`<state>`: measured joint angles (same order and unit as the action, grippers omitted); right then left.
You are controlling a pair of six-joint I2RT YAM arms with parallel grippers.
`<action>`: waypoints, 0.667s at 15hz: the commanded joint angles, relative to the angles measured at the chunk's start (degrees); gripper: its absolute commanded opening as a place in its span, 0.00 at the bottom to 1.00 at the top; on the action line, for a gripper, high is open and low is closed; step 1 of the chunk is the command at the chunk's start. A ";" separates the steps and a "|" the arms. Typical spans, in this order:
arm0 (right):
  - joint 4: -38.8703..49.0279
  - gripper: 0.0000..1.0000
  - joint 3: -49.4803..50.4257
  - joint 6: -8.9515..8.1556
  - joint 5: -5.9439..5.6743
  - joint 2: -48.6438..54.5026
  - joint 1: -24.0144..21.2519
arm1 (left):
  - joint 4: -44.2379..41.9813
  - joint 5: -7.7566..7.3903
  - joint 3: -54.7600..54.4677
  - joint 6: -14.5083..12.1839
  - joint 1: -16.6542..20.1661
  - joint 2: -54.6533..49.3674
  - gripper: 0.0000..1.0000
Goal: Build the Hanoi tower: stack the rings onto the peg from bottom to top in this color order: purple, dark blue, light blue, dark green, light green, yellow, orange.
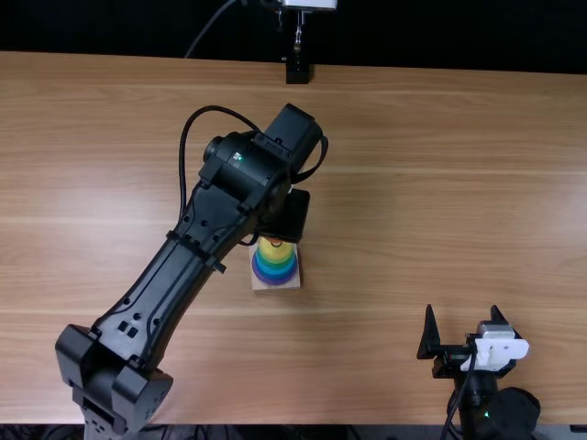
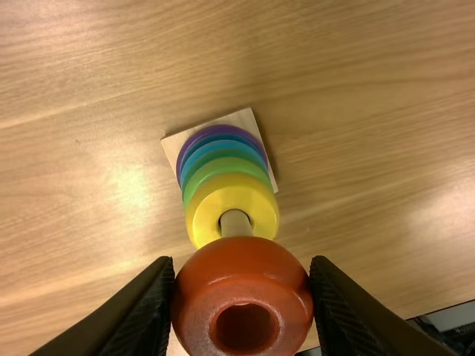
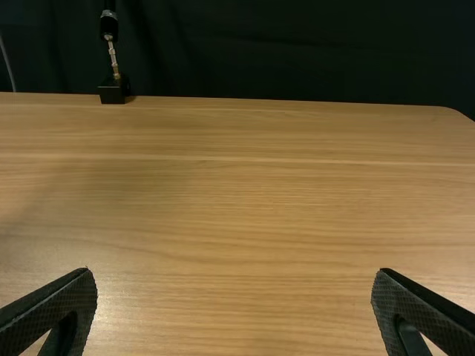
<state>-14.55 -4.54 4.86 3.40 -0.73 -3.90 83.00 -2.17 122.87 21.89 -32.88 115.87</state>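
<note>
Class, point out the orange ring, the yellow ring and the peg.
Orange ring [image 2: 241,278]: left wrist view, on its rounded side.
Yellow ring [image 2: 233,196]: left wrist view, on its face.
Peg [image 2: 237,225]: left wrist view, on its bare part.

A light brown wooden desk [image 1: 422,202] spreads across the top view, its grain running mostly sideways in fine, darker and paler streaks. Soft pale glare lies on its left part. Beyond the straight far edge hangs a black cloth backdrop [image 3: 297,59], with faint folds in the right wrist view. At that edge stands a small black block-shaped base [image 1: 297,71] with a slim metallic rod [image 1: 299,32]; a thin grey cable [image 1: 209,26] curves nearby, left of it.
</note>
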 commanded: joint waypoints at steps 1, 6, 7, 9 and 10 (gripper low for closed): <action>-4.08 1.00 3.57 0.20 0.50 0.73 -0.41 | 0.00 -0.15 -0.96 0.58 0.63 1.20 0.62; -4.08 1.00 3.57 0.20 0.50 0.73 -0.41 | 0.00 -0.36 -3.43 0.68 0.54 1.20 1.00; -4.08 1.00 3.57 0.20 0.50 0.73 -0.41 | -0.10 -0.25 -3.43 0.68 0.54 1.20 1.00; -4.08 1.00 3.57 0.20 0.50 0.73 -0.41 | -0.31 -0.25 -3.07 0.68 0.63 1.11 1.00; -4.08 1.00 3.57 0.20 0.50 0.73 -0.41 | -0.42 -0.25 -2.81 0.68 0.72 0.84 1.00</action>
<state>-14.57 -4.54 4.86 3.40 -0.73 -3.90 82.46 -2.20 120.01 21.89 -32.88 115.87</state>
